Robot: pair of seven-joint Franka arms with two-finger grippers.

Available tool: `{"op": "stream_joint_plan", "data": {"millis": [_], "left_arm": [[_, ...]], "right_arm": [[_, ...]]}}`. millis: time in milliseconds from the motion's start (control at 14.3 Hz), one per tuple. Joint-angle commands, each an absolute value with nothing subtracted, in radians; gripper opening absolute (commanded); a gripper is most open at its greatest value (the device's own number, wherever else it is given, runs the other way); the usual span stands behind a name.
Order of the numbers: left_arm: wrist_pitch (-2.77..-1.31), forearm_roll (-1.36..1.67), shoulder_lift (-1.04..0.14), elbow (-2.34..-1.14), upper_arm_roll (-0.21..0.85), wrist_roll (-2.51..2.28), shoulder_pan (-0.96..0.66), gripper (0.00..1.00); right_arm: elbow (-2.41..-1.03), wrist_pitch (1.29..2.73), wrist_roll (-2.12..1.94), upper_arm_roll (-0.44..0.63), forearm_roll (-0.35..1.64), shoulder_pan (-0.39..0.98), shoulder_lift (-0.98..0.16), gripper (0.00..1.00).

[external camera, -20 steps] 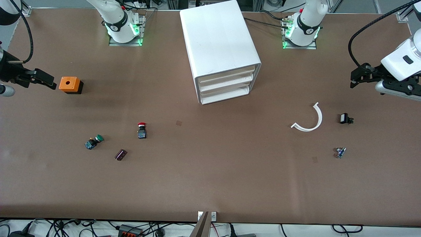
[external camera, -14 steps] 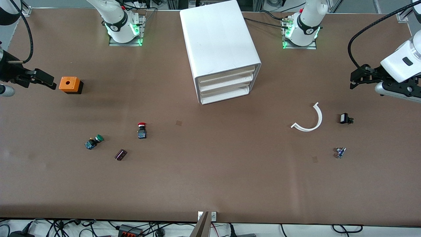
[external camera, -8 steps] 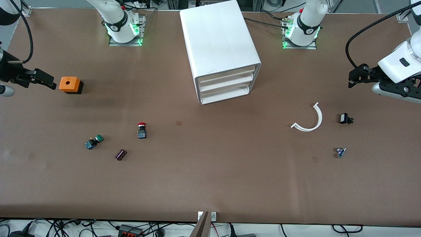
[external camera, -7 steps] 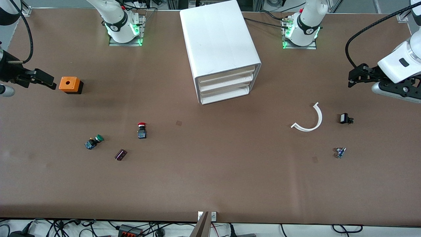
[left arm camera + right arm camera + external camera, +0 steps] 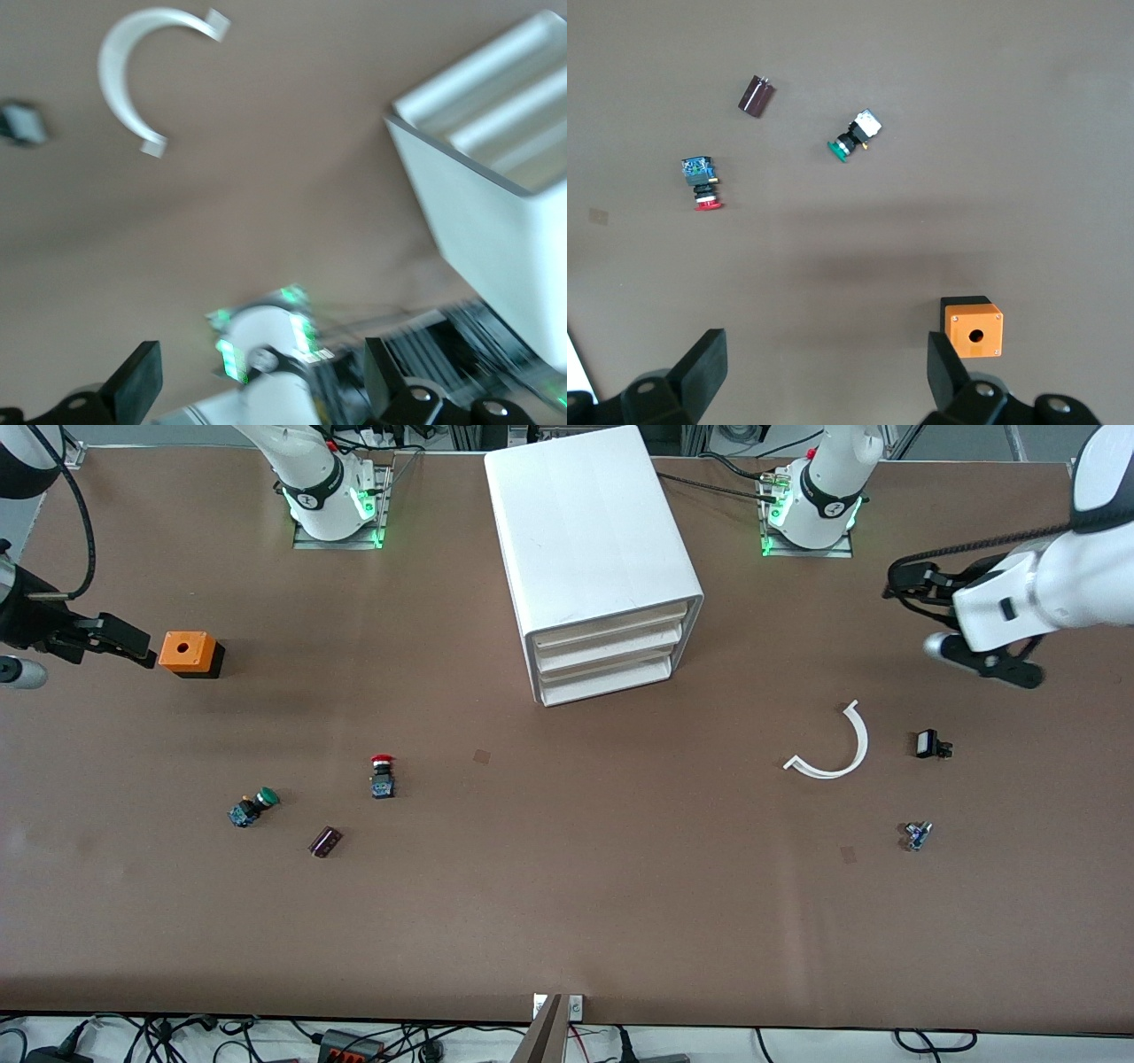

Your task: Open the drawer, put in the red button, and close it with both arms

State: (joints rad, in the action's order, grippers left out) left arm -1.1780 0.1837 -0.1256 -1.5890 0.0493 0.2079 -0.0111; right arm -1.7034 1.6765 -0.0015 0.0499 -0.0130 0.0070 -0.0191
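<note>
step: open drawer – all drawers of the white drawer unit [image 5: 595, 558] look closed, so hook one front edge squarely and pull straight | left tool [image 5: 257, 390] spread, over table [image 5: 567, 921] toward left arm's end | right tool [image 5: 819, 376] spread, beside orange box [image 5: 190, 653], waiting | red button [image 5: 382, 774] red cap, black-blue body, on table near green button [image 5: 252, 807]

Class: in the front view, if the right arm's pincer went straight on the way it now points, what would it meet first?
Most likely the orange box: the open right pincer points straight at it, close beside it. Its height above the table is unclear, so it might pass just over the box.
</note>
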Motion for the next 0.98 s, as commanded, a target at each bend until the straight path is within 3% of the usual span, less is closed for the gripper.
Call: {"op": "stream_joint_plan", "data": {"millis": [0, 210, 489, 699, 909], "left_arm": [[-1.121, 0.296, -0.202, -1.558, 0.049, 0.222, -0.012, 1.00], [-1.175, 0.476, -0.300, -1.604, 0.049, 0.230, -0.009, 1.00], [-1.473, 0.696, -0.333, -1.736, 0.058, 0.418, -0.069, 1.00], [-1.783, 0.840, -0.327, -1.889, 0.106, 0.601, -0.129, 1.00], [-1.896, 1.046, -0.324, -2.038, 0.164, 0.776, -0.124, 1.00]], "right_arm": [[-1.689, 1.675, -0.002, 0.040, -0.017, 0.025, -0.046, 1.00], [-1.684, 1.675, -0.009, 0.038, -0.002, 0.072, -0.107, 1.00], [-1.675, 1.693, -0.014, 0.038, 0.011, 0.152, -0.202, 1.00], [-1.641, 1.767, -0.012, 0.040, 0.107, 0.198, -0.306, 1.00], [-1.585, 1.838, -0.011, 0.040, 0.101, 0.242, -0.420, 1.00]]}}
